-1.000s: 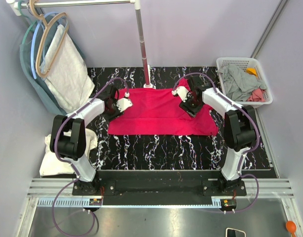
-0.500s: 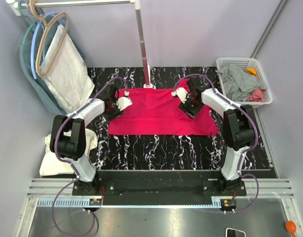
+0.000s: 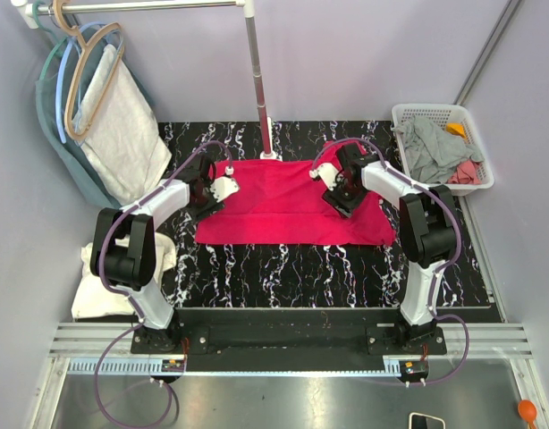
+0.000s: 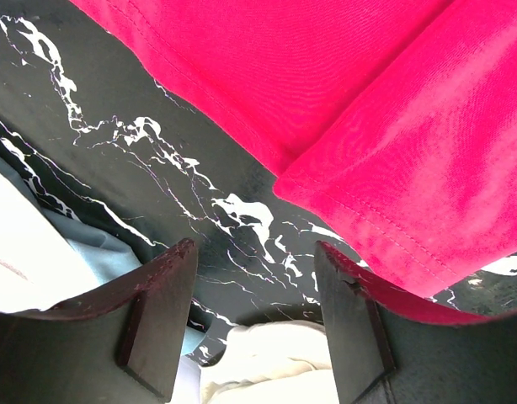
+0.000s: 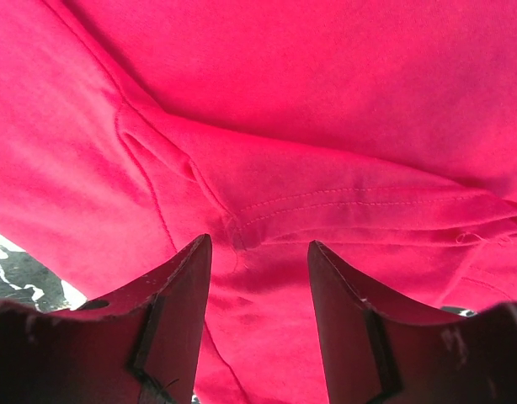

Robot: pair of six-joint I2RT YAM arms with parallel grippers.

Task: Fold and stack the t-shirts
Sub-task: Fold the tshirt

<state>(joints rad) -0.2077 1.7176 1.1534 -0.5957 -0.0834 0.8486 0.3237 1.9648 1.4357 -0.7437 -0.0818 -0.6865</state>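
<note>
A crimson red t-shirt (image 3: pixel 288 213) lies folded into a wide band across the black marble table (image 3: pixel 283 268). My left gripper (image 3: pixel 223 188) sits low at the shirt's left edge. In the left wrist view it (image 4: pixel 254 278) is open over bare marble, with the red hem (image 4: pixel 393 202) just right of its jaws. My right gripper (image 3: pixel 331 183) hovers over the shirt's back right part, open (image 5: pixel 258 261), with a stitched sleeve seam (image 5: pixel 343 202) just ahead of it and nothing gripped. A cream-white t-shirt (image 3: pixel 96 286) lies bunched off the table's left side. Grey (image 3: pixel 428 143) and pink (image 3: pixel 468 172) t-shirts fill a basket.
The white basket (image 3: pixel 418 113) stands at the back right corner. A clothes rack pole (image 3: pixel 257 80) rises from the table's back middle. Hangers at the back left carry a teal-blue garment (image 3: pixel 78 179) and a pale speckled cloth (image 3: pixel 122 134).
My left gripper's jaws have stayed as they were beside the shirt's left edge. My right gripper has crept a little to the left over the shirt. The shirt lies as before.
</note>
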